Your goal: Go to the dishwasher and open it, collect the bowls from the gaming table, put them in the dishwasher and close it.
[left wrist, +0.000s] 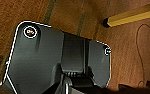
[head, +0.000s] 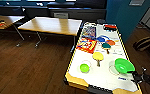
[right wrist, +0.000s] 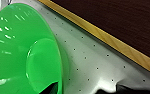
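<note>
The gaming table (head: 101,82) has a white top and a yellow edge and stands in front of me to the right. A wide green bowl (head: 124,65) rests upright near its right edge, and my right gripper (head: 134,74) is open at its rim. The right wrist view has this bowl (right wrist: 21,55) large above the dotted white tabletop (right wrist: 91,62), with a dark finger (right wrist: 50,89) at its rim. A smaller lime bowl (head: 84,67) sits upright near the table's left front. The left wrist view looks down past the robot's dark plate at wooden floor and the table's yellow edge (left wrist: 133,16). The dishwasher is out of view.
A yellow paddle (head: 98,56), other coloured paddles (head: 106,45) and board game boxes (head: 86,45) lie on the table beyond the bowls. Wooden-topped desks (head: 51,25) stand at the back left. A striped bag (head: 143,43) sits on the floor at the right. Open wooden floor (head: 28,67) lies to the left.
</note>
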You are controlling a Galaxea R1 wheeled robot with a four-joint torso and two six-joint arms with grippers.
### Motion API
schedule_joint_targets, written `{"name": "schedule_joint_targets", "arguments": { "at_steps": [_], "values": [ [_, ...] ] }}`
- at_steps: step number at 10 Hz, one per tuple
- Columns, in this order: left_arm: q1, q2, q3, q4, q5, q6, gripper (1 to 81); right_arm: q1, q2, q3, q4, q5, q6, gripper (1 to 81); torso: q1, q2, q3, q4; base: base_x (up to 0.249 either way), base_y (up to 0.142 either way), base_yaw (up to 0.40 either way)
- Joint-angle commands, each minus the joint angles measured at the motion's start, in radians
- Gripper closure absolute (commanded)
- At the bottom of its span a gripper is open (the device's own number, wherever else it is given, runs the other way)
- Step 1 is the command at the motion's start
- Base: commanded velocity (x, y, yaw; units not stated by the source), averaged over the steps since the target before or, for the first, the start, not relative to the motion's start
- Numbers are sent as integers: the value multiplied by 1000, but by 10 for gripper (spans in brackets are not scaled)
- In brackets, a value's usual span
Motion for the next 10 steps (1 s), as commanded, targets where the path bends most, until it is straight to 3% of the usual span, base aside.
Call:
{"name": "schedule_joint_targets", "arguments": {
  "at_steps": [1, 5, 10],
  "values": [
    [-29, -22, 19, -4, 61, -4, 10, 143, -74, 29, 11, -30, -6, 10, 0, 0, 0, 0, 0, 0, 0],
    [-29, -16, 17, -2, 61, -4, 10, 142, -129, 44, 8, -30, -6, 10, 0, 0, 0, 0, 0, 0, 0],
    [-29, -16, 19, -4, 61, -4, 10, 137, -100, 39, 6, -28, -6, 10, 0, 0, 0, 0, 0, 0, 0]
  ]
}}
